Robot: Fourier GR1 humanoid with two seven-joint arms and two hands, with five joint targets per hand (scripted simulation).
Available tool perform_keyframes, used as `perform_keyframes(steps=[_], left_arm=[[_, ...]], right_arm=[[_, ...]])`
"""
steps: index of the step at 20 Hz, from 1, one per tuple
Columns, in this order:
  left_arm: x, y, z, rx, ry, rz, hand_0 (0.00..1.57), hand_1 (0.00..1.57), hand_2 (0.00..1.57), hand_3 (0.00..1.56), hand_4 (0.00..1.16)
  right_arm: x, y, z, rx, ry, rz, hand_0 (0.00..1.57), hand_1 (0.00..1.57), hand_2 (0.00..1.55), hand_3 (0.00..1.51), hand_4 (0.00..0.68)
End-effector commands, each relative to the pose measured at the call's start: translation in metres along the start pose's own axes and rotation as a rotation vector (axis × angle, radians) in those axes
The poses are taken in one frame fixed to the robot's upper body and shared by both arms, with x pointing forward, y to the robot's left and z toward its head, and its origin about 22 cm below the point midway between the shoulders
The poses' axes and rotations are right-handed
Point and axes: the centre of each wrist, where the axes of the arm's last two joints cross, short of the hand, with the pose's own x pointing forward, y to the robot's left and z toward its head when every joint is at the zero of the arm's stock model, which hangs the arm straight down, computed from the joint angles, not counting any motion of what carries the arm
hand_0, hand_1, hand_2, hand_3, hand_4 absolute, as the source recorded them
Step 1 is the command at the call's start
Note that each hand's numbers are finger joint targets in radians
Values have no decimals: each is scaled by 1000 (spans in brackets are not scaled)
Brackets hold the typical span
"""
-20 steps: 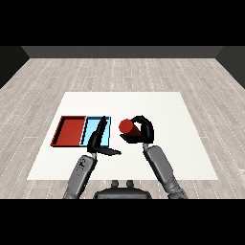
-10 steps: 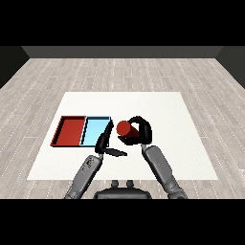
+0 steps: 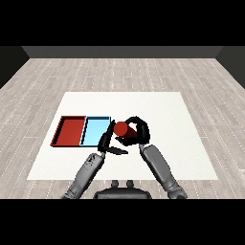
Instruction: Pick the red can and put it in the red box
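Curling round the red can (image 3: 120, 128), the right hand (image 3: 138, 131) held it beside the light blue tray (image 3: 95, 130); the left hand (image 3: 106, 143) seemed straight-fingered.

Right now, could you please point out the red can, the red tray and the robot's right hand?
red can (image 3: 120, 128): head view, on its visible red side.
red tray (image 3: 71, 131): head view, on its bare floor.
right hand (image 3: 139, 130): head view, on the black fingers curled round the can.
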Motion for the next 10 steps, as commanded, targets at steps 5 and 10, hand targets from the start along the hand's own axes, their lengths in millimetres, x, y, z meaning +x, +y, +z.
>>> perform_keyframes(steps=[5,10], left_arm=[[-6,-23,-5,-21,-3,33,0,0,0,0,0],[-4,-17,-9,-21,-13,55,0,0,0,0,0]], right_arm=[[-2,20,16,10,-5,-41,1442,1442,1431,1392,661],[20,17,10,5,-1,-94,1496,1496,1444,1405,640]])
